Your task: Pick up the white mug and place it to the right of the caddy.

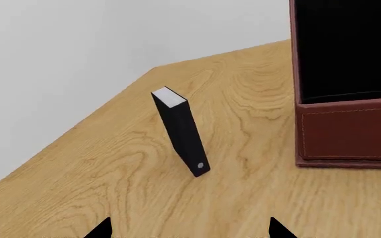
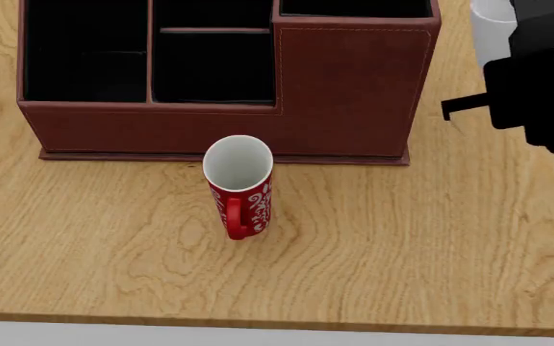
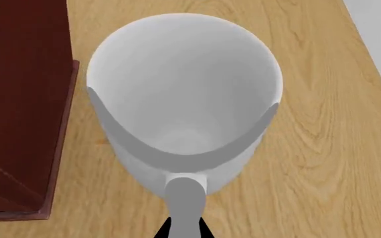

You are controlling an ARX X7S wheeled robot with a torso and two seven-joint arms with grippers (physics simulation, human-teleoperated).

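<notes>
The white mug (image 3: 184,99) stands upright just beside the right wall of the dark red-brown caddy (image 3: 18,99), its handle (image 3: 185,203) towards my right gripper. My right gripper (image 3: 184,231) is shut on that handle, with a black fingertip on each side. In the head view the white mug (image 2: 489,29) shows at the far right of the caddy (image 2: 345,94), mostly hidden behind my right arm (image 2: 537,79). I cannot tell whether the mug rests on the table. My left gripper (image 1: 189,231) is open and empty over bare wood to the left of the caddy (image 1: 349,134).
A slim red mug with white swirls (image 2: 240,189) stands in front of the caddy. A small black book-like box with a white edge (image 1: 180,131) stands on end left of the caddy. The table's front edge (image 2: 257,321) is near, and a corner (image 1: 152,69) lies beyond the box.
</notes>
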